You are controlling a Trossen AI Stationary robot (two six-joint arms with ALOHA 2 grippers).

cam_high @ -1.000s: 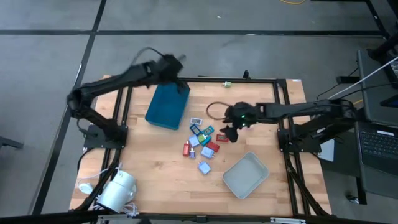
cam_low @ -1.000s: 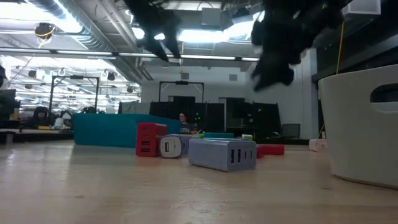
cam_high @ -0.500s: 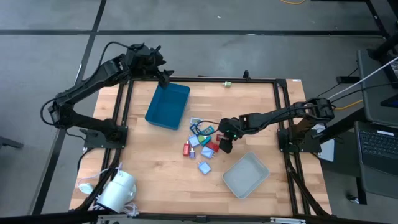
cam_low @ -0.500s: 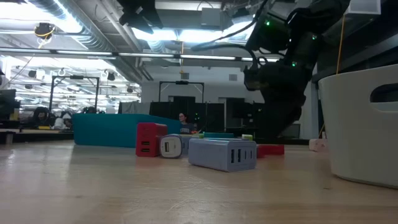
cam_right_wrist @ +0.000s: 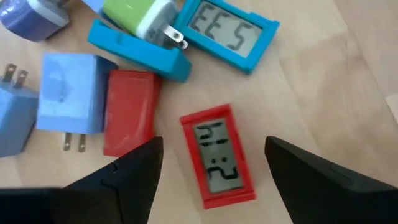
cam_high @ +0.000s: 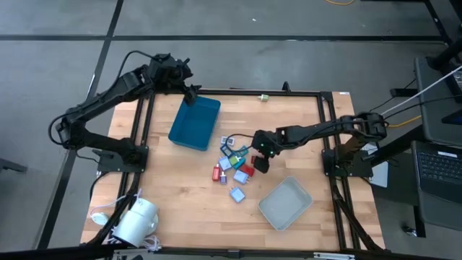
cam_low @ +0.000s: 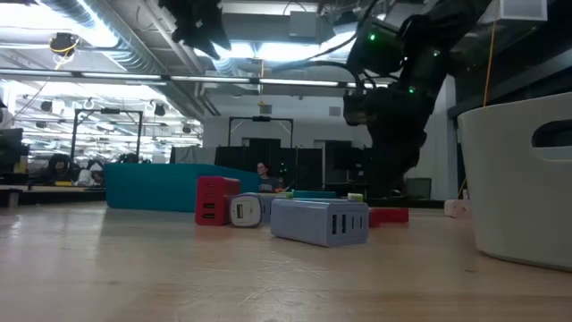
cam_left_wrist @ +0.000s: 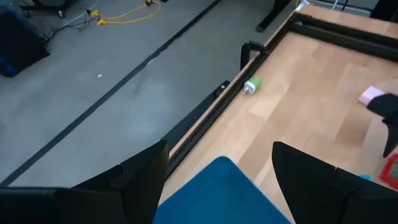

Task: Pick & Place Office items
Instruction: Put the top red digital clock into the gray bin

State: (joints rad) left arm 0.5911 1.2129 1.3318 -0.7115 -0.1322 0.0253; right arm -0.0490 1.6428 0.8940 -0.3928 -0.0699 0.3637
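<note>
Directly between open right tool (cam_right_wrist: 211,171) fingers, red clock (cam_right_wrist: 217,155) lengthwise.

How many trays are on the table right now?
2. The dark teal tray sits toward the far left of the table, under the left gripper. The pale grey tray sits near the front right, empty, to the right of the cluster of office items.
</note>
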